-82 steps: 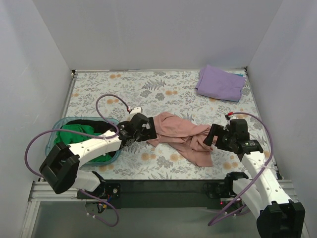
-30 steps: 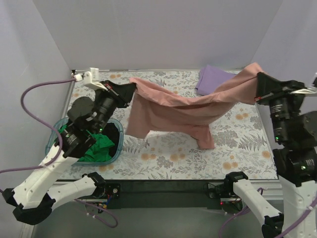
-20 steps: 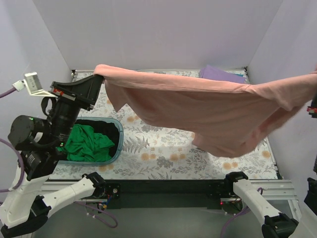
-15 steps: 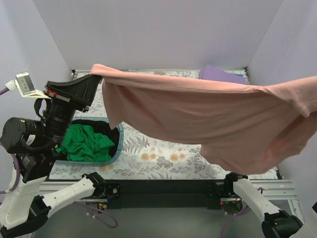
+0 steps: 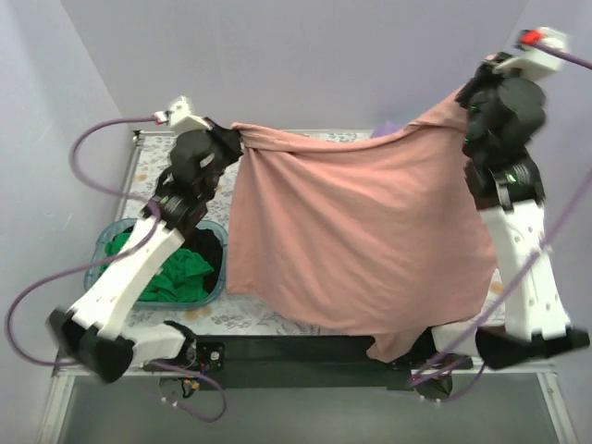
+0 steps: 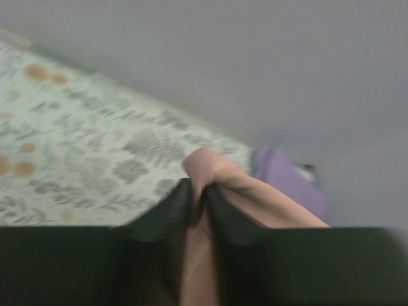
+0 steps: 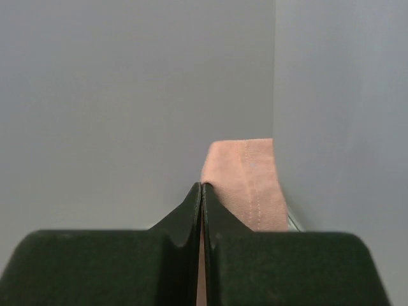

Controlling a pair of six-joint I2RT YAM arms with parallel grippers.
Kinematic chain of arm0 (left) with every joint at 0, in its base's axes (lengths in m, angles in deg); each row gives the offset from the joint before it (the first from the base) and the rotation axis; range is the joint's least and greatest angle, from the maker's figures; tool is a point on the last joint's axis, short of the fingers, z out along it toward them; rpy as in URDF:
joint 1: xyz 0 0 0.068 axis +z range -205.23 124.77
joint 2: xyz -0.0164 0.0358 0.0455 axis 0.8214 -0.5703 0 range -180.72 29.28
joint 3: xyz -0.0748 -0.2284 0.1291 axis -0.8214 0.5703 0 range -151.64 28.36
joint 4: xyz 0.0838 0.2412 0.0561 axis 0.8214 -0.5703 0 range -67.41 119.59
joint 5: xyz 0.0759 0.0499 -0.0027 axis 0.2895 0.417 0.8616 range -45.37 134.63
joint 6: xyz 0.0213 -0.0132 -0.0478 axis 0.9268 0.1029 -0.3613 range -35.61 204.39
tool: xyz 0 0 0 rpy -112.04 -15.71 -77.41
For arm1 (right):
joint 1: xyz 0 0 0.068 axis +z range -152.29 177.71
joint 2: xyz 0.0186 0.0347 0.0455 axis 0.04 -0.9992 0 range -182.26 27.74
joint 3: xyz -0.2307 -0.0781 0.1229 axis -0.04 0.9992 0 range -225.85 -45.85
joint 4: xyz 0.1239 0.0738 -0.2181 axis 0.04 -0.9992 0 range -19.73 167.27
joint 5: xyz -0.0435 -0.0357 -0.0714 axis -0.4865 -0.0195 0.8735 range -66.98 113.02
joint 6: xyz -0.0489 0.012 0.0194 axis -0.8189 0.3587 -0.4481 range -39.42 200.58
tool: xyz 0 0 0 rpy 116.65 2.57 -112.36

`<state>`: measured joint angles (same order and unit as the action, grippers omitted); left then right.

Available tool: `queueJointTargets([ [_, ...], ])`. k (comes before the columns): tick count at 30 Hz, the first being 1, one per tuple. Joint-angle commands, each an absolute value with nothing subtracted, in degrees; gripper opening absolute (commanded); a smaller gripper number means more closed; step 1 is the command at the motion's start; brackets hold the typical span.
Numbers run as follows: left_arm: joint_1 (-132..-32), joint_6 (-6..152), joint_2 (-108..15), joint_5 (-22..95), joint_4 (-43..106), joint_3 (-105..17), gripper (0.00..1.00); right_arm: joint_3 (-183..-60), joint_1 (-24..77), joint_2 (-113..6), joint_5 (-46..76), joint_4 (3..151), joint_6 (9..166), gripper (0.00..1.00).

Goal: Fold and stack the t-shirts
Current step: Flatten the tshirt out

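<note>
The dusty-pink t-shirt (image 5: 361, 231) hangs spread like a curtain between both raised arms, its lower edge draped past the table's near edge. My left gripper (image 5: 239, 139) holds its upper left corner; in the left wrist view the fingers (image 6: 199, 197) stand narrowly apart, with bunched pink cloth (image 6: 210, 167) filling the gap. My right gripper (image 5: 460, 97) is shut on the upper right corner, where a hemmed pink edge (image 7: 245, 178) shows beside the closed jaws (image 7: 201, 191). The folded lavender t-shirt (image 6: 280, 178) lies at the far right corner. The green t-shirt (image 5: 171, 273) is in the basket.
A teal basket (image 5: 92, 268) stands at the near left of the floral-patterned table (image 5: 148, 157). Pale walls close in on three sides. The hanging pink cloth hides most of the table's middle and right, and cables loop beside both arms.
Both arms have swung away from the camera. The pink t-shirt, earlier stretched wide and high, now slants down toward the table's near edge. The left fingers look slightly parted.
</note>
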<state>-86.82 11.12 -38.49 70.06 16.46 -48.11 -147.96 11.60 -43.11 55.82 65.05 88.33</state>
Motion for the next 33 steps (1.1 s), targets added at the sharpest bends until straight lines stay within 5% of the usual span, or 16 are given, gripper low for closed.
queueJointTargets([
  [1,-73.71,4.68,-54.14,59.32,15.17,-45.20,0.49,-138.89,19.96,-49.68,73.34,74.93,75.93,0.01],
  [2,-73.07,5.89,-61.70,57.05,13.26,-49.38,0.81,-136.76,22.12,-49.26,78.43,83.86,73.14,0.01],
  [3,-72.63,5.90,-61.77,56.76,10.71,-52.03,0.95,-135.86,22.67,-49.25,78.48,84.30,74.06,0.01],
  [4,-72.45,5.64,-68.39,56.59,8.51,-55.11,0.95,-134.98,22.67,-48.04,76.83,84.48,75.47,0.06],
  [6,-72.36,5.12,-71.69,57.37,6.21,-58.03,0.95,-134.45,22.32,-47.67,76.64,84.31,75.31,0.86],
  [7,-72.36,5.03,-71.88,57.38,6.47,-58.47,0.95,-135.32,22.41,-48.19,76.12,82.74,75.13,0.98],
  [15,-72.28,6.52,-61.70,55.80,10.78,-51.45,0.95,-135.60,22.41,-47.76,74.27,77.72,74.86,0.98],
  [23,-72.36,5.47,-48.69,51.84,9.46,-41.26,0.96,-129.89,23.11,-39.07,56.97,58.51,90.13,0.98],
  [29,-72.63,3.01,-35.42,46.48,9.02,-28.17,0.96,-105.68,28.03,-28.61,41.68,54.68,102.79,0.98],
  [33,-72.63,2.83,-31.10,44.72,8.50,-22.01,0.96,-97.89,28.38,-35.86,42.16,56.62,103.78,0.98],
])
